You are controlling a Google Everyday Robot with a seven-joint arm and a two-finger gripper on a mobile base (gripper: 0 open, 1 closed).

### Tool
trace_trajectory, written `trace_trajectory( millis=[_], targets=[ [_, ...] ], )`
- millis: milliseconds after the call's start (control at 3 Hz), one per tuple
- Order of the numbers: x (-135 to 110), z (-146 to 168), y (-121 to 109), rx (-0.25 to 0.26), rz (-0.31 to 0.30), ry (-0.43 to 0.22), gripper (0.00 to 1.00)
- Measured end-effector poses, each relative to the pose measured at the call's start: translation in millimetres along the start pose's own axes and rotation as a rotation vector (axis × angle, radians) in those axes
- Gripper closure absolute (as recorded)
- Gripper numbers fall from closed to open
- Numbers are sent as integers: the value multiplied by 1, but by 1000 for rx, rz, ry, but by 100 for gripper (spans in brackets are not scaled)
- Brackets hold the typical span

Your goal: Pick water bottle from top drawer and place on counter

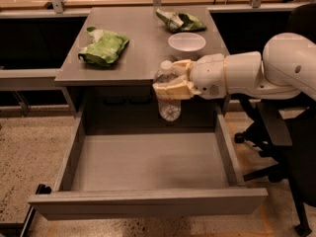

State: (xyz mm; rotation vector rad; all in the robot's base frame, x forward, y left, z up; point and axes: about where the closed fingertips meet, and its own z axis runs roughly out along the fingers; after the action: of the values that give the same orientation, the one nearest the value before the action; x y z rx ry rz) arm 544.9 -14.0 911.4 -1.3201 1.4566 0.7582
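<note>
Glossy white rounded arm shell, thick cylindrical forearm, tan seam ring at wrist, cream-tan two-finger gripper at counter front edge.

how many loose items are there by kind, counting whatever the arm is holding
green snack bags: 2, both on the counter
white bowl: 1, on the counter
water bottle: 1, held in the gripper at the counter's front edge, above the open top drawer
total: 4

Counter bears two green bags, a white bowl; claw hovers at its front edge.
</note>
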Motion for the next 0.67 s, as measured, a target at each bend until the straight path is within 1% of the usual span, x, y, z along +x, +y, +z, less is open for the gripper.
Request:
trace_trajectory(
  millis=[333, 667],
  targets=[
    [-25, 9, -28, 58, -68, -59, 100],
    [-64, 18, -62, 79, -111, -168, 100]
  ],
)
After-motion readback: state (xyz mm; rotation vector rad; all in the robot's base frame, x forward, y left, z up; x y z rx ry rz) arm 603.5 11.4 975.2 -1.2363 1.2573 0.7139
